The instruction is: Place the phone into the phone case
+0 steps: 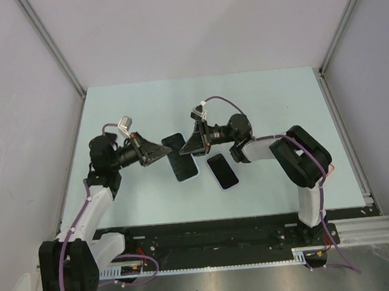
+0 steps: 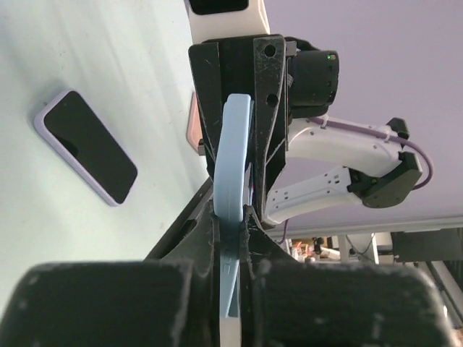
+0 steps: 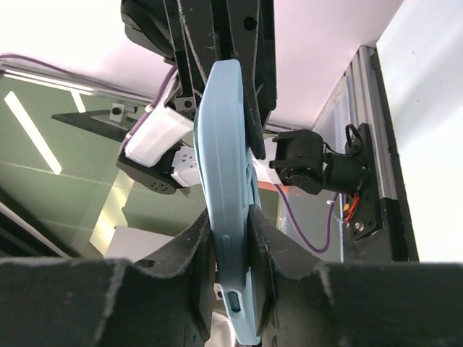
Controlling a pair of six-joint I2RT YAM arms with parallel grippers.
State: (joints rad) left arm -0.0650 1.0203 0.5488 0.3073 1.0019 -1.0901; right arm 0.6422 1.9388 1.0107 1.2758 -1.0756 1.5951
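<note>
A light blue phone case (image 1: 182, 165) hangs above the table's middle, held from both sides. Its upper face looks dark in the top view. My left gripper (image 1: 159, 152) is shut on its left edge. My right gripper (image 1: 189, 144) is shut on its right edge. In the left wrist view the case (image 2: 233, 159) runs edge-on from my left gripper (image 2: 233, 213) to the right one. In the right wrist view the case (image 3: 224, 144) sits pinched in my right gripper (image 3: 230, 217). A black phone with a lavender rim (image 1: 222, 171) lies face up on the table, also in the left wrist view (image 2: 85, 144).
The pale green table (image 1: 266, 105) has grey walls at the left, back and right. A black rail with cables (image 1: 216, 242) runs along the near edge by the arm bases. The right arm's white links (image 2: 340, 166) reach in behind the case.
</note>
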